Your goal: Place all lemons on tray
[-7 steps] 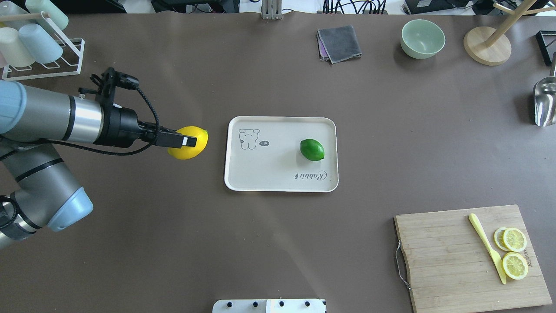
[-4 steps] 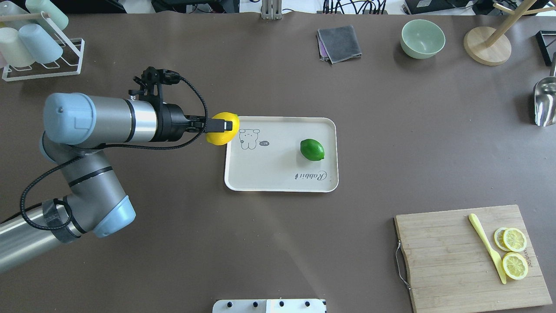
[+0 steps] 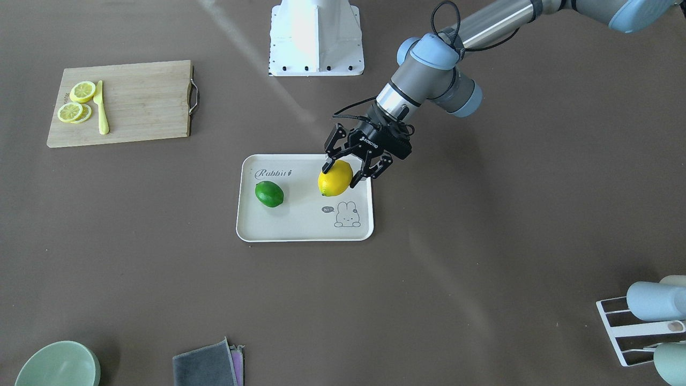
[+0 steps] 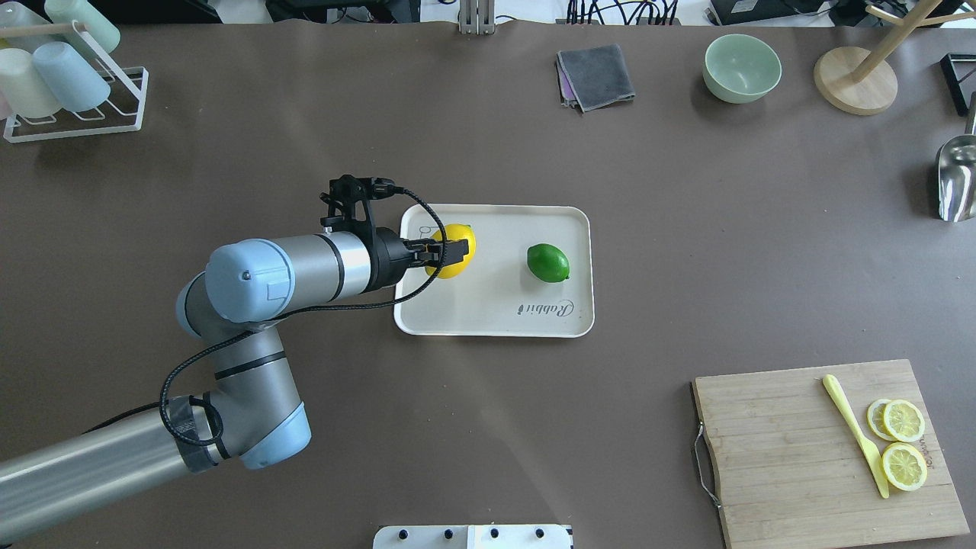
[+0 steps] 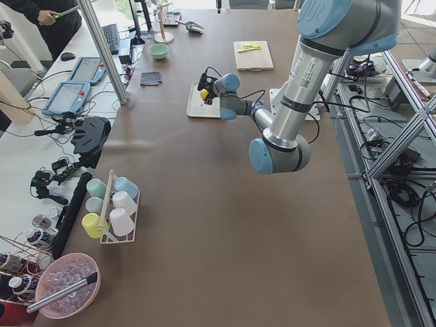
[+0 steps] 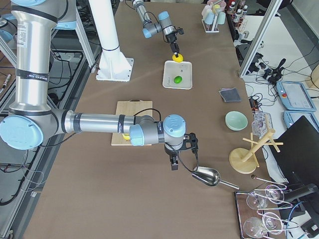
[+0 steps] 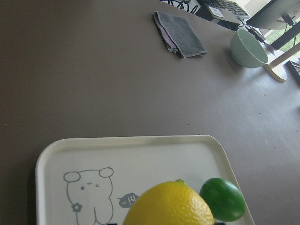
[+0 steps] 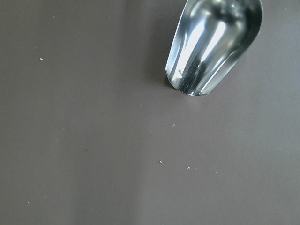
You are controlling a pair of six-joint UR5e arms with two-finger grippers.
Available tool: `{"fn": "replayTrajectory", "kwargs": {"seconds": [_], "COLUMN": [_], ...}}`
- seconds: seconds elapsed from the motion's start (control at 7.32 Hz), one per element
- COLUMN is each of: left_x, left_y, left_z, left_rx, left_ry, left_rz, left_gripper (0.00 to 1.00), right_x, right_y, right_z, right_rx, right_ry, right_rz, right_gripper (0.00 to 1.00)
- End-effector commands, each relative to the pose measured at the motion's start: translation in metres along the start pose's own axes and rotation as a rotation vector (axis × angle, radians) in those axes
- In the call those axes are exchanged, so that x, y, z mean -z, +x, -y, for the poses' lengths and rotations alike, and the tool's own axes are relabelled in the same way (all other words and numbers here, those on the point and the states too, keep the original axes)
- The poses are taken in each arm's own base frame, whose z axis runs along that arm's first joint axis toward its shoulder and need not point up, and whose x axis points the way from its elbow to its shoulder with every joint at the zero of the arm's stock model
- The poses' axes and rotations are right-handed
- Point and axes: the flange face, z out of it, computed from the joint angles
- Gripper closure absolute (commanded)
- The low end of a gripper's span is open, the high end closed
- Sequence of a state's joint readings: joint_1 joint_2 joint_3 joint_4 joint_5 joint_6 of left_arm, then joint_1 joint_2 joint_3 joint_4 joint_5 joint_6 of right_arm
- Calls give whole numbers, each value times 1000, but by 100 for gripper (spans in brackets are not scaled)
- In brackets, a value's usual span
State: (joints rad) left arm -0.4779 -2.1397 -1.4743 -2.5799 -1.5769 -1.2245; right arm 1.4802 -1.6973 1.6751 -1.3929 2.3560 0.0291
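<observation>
My left gripper [image 4: 450,249] is shut on the yellow lemon [image 4: 456,232] and holds it over the left part of the cream tray [image 4: 488,305], beside the bunny drawing. In the front-facing view the gripper [image 3: 342,172] clamps the lemon [image 3: 335,179] over the tray [image 3: 300,225]. The green lemon [image 4: 548,262] lies on the tray's right part, and shows in the left wrist view [image 7: 222,199] behind the yellow one [image 7: 168,206]. My right gripper [image 6: 173,164] shows clearly only in the exterior right view, near a metal scoop; I cannot tell its state.
A wooden cutting board [image 4: 793,457] with lemon slices [image 4: 903,442] and a yellow knife [image 4: 854,431] lies front right. A metal scoop [image 4: 957,179], green bowl [image 4: 742,67], grey cloth [image 4: 595,76], wooden stand [image 4: 854,80] and cup rack [image 4: 69,84] line the far side.
My left arm has carried the yellow lemon to the right, from the bare table left of the tray, across the rim, to over the tray's left part.
</observation>
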Motion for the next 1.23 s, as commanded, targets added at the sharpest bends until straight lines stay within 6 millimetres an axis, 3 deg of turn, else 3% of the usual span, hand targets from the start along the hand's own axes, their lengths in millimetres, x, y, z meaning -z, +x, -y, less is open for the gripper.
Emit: {"fn": "replayTrajectory", "kwargs": {"seconds": [0.0, 0.14, 0.27, 0.55, 0.82, 1.09], "left_x": [-20, -21, -15, 7, 48, 102], "left_y": [9, 5, 10, -17, -65, -151], "left_z": [0, 8, 17, 78, 165, 209], "left_rx": [-6, -30, -116, -113, -64, -313], "left_ry": [-6, -3, 4, 13, -39, -49], "left_rz": [32, 69, 62, 88, 192, 289], "left_gripper": [86, 2, 1, 1, 1, 1], "right_x": [2, 2, 4, 3, 2, 1], "right_y": [-2, -2, -3, -4, -3, -2], "right_z": [2, 2, 7, 8, 10, 9], "right_rx": [4, 3, 7, 7, 6, -15], "right_ry": [4, 5, 10, 8, 7, 0], "right_rz": [2, 2, 2, 8, 10, 8], "right_gripper": [0, 0, 0, 0, 0, 0]}}
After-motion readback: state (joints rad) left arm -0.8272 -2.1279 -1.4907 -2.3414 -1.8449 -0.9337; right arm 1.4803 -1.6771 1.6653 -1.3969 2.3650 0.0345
